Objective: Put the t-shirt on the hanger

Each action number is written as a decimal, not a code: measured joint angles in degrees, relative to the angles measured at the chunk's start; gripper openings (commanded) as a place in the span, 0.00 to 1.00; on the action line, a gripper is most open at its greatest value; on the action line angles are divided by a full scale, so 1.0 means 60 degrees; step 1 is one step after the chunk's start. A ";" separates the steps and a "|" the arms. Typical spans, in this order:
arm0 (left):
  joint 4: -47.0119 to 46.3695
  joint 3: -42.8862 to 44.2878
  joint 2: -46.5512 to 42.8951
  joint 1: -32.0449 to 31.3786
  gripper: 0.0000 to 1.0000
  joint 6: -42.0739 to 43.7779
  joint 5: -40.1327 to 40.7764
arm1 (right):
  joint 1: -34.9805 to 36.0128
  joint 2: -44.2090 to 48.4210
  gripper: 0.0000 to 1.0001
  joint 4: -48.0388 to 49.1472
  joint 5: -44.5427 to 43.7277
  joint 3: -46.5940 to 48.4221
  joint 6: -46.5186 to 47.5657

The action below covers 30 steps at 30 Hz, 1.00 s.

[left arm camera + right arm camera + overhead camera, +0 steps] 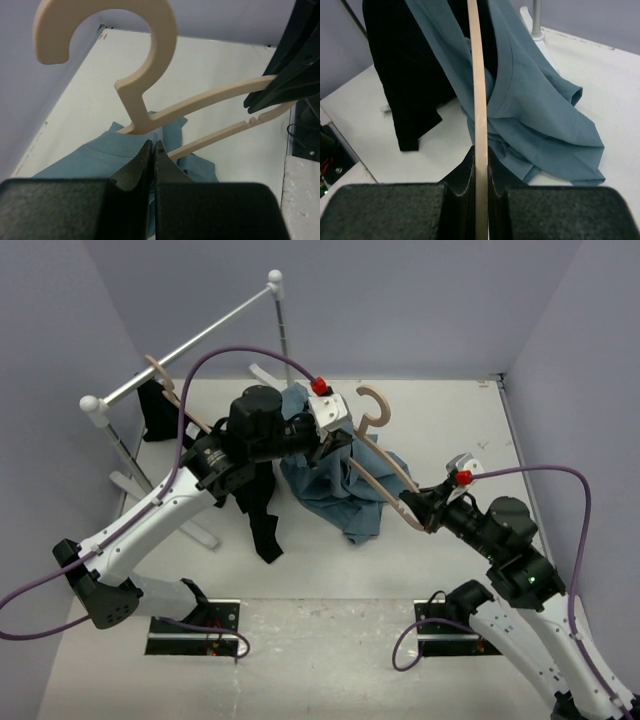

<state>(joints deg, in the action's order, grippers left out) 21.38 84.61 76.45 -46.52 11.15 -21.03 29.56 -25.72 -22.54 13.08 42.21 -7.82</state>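
The tan hanger (383,403) is held in the air over the table, hook toward the back wall. My right gripper (412,505) is shut on the end of one hanger arm (477,75), which runs straight out from between its jaws (480,150). The blue-teal t-shirt (335,490) hangs from the hanger's other side and pools on the table (535,115). My left gripper (330,445) is shut on the shirt at its ribbed collar (100,155), its tips (153,145) just below the hanger's neck (135,107). The far sleeve is hidden.
A black garment (262,515) hangs from a second tan hanger (160,375) on the white rail (190,345) at the back left, close beside the t-shirt (405,75). The rail's upright posts and feet stand behind. Walls enclose the table on three sides.
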 measured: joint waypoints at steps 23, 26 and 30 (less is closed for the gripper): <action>0.0536 0.0945 -0.0030 -0.0195 0.00 0.0039 -0.1338 | 0.0007 -0.2765 0.00 0.3631 0.0561 -0.0380 -0.2108; 0.0398 0.0935 -0.0047 -0.0417 0.00 -0.0069 -0.0972 | 0.0007 -0.3009 0.00 0.3726 0.0580 -0.0152 -0.2201; 0.0103 0.0756 -0.0278 -0.0639 0.00 -0.0460 0.1099 | 0.0000 -0.1990 0.00 0.4153 0.0152 -0.0999 -0.2343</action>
<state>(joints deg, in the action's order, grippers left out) 22.01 89.15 74.78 -50.36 8.39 -14.44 29.56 -37.66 2.38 13.99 36.21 -21.88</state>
